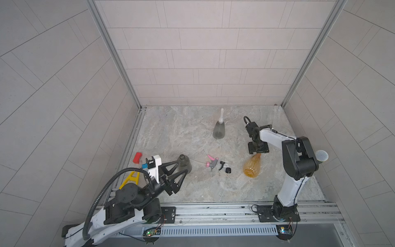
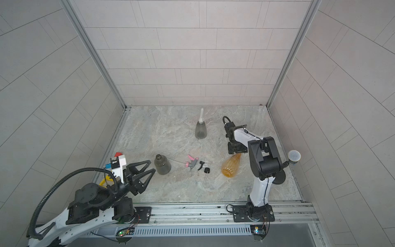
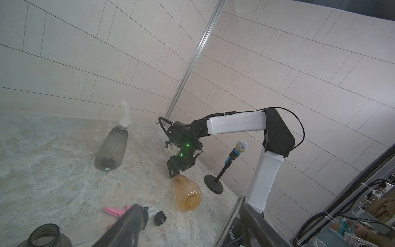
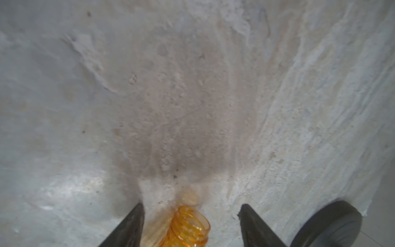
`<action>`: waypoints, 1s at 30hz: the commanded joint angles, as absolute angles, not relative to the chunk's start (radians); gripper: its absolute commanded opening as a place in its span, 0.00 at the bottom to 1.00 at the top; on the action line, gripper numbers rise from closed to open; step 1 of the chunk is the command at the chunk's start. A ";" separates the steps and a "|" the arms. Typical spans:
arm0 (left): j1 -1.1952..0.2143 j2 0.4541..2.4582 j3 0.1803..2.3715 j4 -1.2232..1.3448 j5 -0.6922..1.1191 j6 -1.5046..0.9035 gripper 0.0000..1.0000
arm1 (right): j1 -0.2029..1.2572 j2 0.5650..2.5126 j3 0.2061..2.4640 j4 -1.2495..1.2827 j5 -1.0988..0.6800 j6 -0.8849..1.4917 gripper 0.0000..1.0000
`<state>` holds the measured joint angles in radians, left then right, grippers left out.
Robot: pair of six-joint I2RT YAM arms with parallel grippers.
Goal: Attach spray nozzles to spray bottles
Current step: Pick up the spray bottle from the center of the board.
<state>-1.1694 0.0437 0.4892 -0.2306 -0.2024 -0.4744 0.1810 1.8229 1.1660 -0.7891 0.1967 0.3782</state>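
Your right gripper hangs low over the table at about 3 o'clock. Its fingers are spread wide, one on each side of the neck of the orange bottle. There is clear space between each finger and the neck, so it has hold of nothing. That bottle lies on its side, mouth toward 12 o'clock and base toward 6 o'clock.

Your left gripper sits at about 9 o'clock with its fingers partly apart and nothing between them. In the top left view only, its fingertips overlap the open grey bottle. That bottle stands upright just past the fingertips and has no nozzle on its mouth.

At 12 o'clock the back grey bottle stands upright with the white nozzle on its neck.

The pink nozzle and the black nozzle lie loose side by side near the middle of the table. They are between the open grey bottle and the orange bottle and touch neither.

A red block lies at the table's edge at 9 o'clock, behind your left gripper. A microphone on a stand is out past 3 o'clock.
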 commanded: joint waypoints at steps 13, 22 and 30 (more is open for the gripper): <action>-1.167 0.072 0.485 -0.177 -0.177 -0.471 0.77 | 0.182 1.626 0.908 -0.719 0.032 0.866 0.57; -1.167 0.071 0.492 -0.187 -0.182 -0.472 0.77 | 0.188 1.638 0.856 -0.641 0.032 0.896 0.47; -1.167 0.075 0.506 -0.198 -0.195 -0.468 0.77 | 0.188 1.626 0.834 -0.599 0.022 0.876 0.23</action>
<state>-1.1694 0.0681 0.4885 -0.2070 -0.1871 -0.4744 0.1844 1.6024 0.8753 -0.6121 0.0330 0.8661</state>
